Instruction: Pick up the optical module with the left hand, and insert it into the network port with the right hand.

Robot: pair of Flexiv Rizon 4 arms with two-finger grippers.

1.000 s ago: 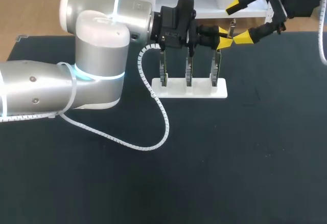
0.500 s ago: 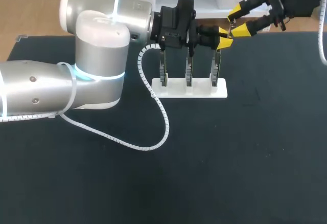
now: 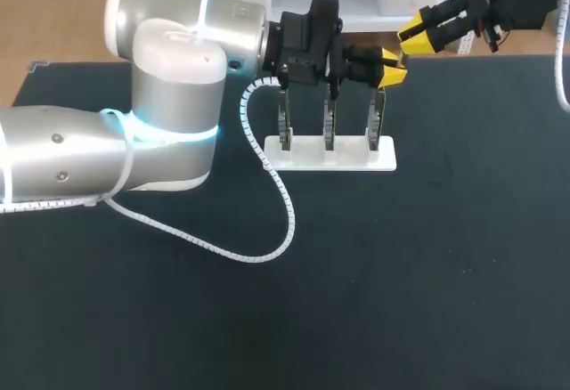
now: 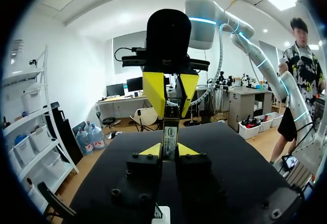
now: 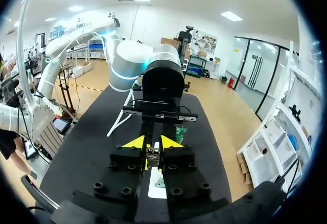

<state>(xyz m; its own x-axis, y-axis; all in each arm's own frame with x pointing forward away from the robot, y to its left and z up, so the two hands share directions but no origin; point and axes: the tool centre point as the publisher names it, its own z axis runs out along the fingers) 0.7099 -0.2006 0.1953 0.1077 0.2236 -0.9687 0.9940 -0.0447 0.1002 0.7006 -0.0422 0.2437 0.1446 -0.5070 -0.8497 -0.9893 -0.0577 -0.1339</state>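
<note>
The optical module (image 4: 169, 132) is a thin metal bar with a label. It is held roughly upright above the table, at the far side. My left gripper (image 3: 389, 62) is shut on one end of it, its yellow tips (image 4: 168, 150) pressed to both sides. My right gripper (image 3: 419, 34) comes in from the far right and faces the left one. Its yellow fingers (image 4: 155, 91) are shut on the module's other end. In the right wrist view the module (image 5: 153, 155) sits between the right gripper's tips (image 5: 153, 143). In the head view the two grippers hide most of the module.
A white stand (image 3: 356, 160) with three upright green boards (image 3: 329, 127) sits just under and in front of the left gripper. The left arm's white spiral cable (image 3: 283, 203) hangs down to the dark table beside the stand.
The right gripper's fingers stood wide apart a second ago and have closed onto the module's free end. The left gripper has kept its hold and stayed in place.
</note>
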